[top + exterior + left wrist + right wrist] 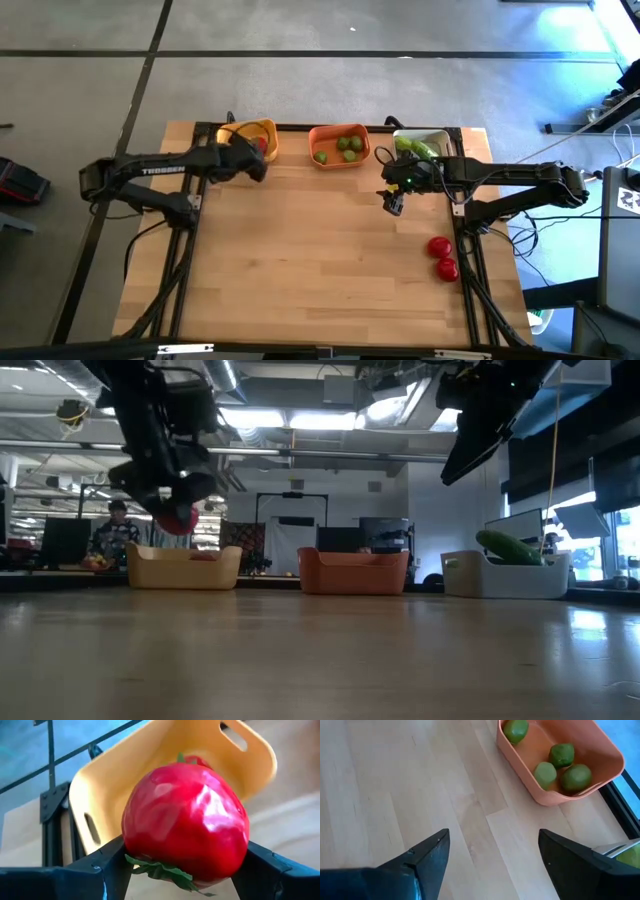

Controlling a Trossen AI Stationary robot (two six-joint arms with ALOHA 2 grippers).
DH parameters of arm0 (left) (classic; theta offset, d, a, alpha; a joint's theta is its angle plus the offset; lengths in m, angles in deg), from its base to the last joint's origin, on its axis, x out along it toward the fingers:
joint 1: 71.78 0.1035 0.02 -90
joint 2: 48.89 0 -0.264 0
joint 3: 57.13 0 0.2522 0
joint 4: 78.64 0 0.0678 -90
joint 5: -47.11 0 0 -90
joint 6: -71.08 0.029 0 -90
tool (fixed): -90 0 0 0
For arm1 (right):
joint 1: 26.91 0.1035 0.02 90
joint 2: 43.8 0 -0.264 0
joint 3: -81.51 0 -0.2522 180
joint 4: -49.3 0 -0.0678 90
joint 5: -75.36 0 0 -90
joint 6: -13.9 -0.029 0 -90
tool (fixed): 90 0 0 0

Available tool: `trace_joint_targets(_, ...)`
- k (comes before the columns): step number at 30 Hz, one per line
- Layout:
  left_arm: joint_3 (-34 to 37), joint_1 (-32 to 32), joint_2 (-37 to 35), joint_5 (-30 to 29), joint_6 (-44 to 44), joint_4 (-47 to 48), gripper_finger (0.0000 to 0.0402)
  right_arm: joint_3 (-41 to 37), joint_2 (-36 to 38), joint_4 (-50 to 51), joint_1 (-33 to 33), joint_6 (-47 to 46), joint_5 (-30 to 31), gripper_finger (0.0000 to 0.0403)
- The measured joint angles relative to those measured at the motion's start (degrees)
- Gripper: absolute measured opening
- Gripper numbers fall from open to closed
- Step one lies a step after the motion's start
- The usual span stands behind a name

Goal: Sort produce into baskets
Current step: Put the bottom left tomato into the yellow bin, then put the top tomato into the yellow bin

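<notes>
My left gripper (pixel 255 155) is shut on a red tomato (pixel 186 822) just above the yellow basket (pixel 255 135) at the table's far left; another red piece (pixel 192 759) lies in that basket. The orange basket (pixel 338 145) holds several limes (pixel 562 755). The white-grey basket (pixel 425 143) holds green cucumbers (pixel 510 547). Two red tomatoes (pixel 442 256) rest on the table near the right edge. My right gripper (pixel 392 200) is open and empty, raised above the table on the near side of the white-grey basket. My left gripper pinches the tomato between its two fingers, one on each side (pixel 131 851) of its rounded body. The leafy green stem end (pixel 160 870) faces back toward the gripper. The tomato is lifted clear, above the yellow basket's near rim (pixel 180 552).
The three baskets stand in a row along the table's far edge. The middle and near part of the wooden table (pixel 310 270) holds only the two red tomatoes. A person (pixel 115 535) shows in the room beyond the table.
</notes>
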Motion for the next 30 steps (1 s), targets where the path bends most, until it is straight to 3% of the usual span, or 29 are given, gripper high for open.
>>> trace_joint_targets(5, 0.4, 5.1, 0.4, 0.8, 8.0, -3.9, 0.0272, 0.0, 0.0, 0.0, 0.0, 0.0, 0.0, 0.0291)
trace_joint_targets(11, 0.4, 8.5, 2.7, 0.9, 10.1, -4.0, 0.0278, 0.0, 0.0, 0.0, 0.0, 0.3, 0.5, 0.0291)
trace_joint_targets(19, 0.4, 11.5, 5.7, 0.9, 10.3, -5.8, 0.0347, 0.0, 0.0, 0.0, 0.0, 0.3, 1.5, 0.0292)
trace_joint_targets(26, 0.4, 8.6, 5.0, 1.4, 10.3, -5.3, 0.0362, 0.0, 0.0, 0.5, 0.0, 0.2, 1.5, 0.0291)
trace_joint_targets(30, 0.4, 5.6, 4.3, 3.2, 10.1, -5.7, 0.0363, 2.5, 1.9, 5.2, 0.1, -1.7, -1.4, 0.0291)
